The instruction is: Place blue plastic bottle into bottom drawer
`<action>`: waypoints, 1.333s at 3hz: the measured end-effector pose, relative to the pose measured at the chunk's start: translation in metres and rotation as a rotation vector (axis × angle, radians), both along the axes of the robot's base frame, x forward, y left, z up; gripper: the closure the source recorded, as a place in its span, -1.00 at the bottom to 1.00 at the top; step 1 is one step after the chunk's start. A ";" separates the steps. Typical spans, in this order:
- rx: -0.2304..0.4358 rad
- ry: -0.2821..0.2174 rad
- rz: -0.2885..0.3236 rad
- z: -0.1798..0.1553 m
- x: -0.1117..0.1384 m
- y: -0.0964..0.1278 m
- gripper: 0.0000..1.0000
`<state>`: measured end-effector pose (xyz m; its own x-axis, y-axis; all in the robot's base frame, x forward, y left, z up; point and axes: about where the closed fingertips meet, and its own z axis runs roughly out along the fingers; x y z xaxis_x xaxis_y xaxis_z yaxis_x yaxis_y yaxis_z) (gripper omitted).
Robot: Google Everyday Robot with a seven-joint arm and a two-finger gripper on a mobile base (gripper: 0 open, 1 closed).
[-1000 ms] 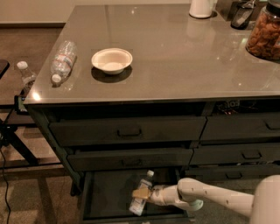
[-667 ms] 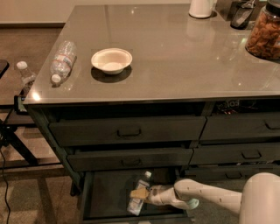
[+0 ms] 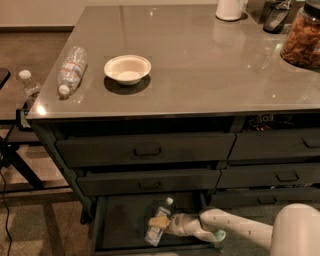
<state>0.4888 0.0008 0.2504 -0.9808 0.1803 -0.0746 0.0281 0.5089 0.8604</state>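
Note:
The blue plastic bottle (image 3: 159, 221) lies tilted inside the open bottom drawer (image 3: 120, 220), its white cap pointing up and to the right. My gripper (image 3: 161, 222) reaches into the drawer from the right on a white arm and sits at the bottle's middle, over its pale label.
A ridged clear bottle (image 3: 70, 70) lies on the grey countertop at the left, next to a white bowl (image 3: 127, 68). A jar of snacks (image 3: 302, 37) and a white jug (image 3: 229, 8) stand at the back right. Closed drawer fronts (image 3: 145, 149) sit above the open drawer. Another bottle (image 3: 28, 85) stands left of the counter.
My gripper and the bottle have shifted a little to the left and lower in the drawer. Nothing on the countertop has moved.

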 end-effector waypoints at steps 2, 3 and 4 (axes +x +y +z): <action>0.051 0.105 -0.073 -0.062 0.017 -0.003 1.00; 0.045 0.101 -0.073 -0.061 0.018 -0.002 1.00; 0.064 0.106 -0.072 -0.063 0.027 0.004 1.00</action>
<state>0.5155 0.0052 0.1874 -0.9668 0.2518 0.0427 0.1551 0.4461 0.8814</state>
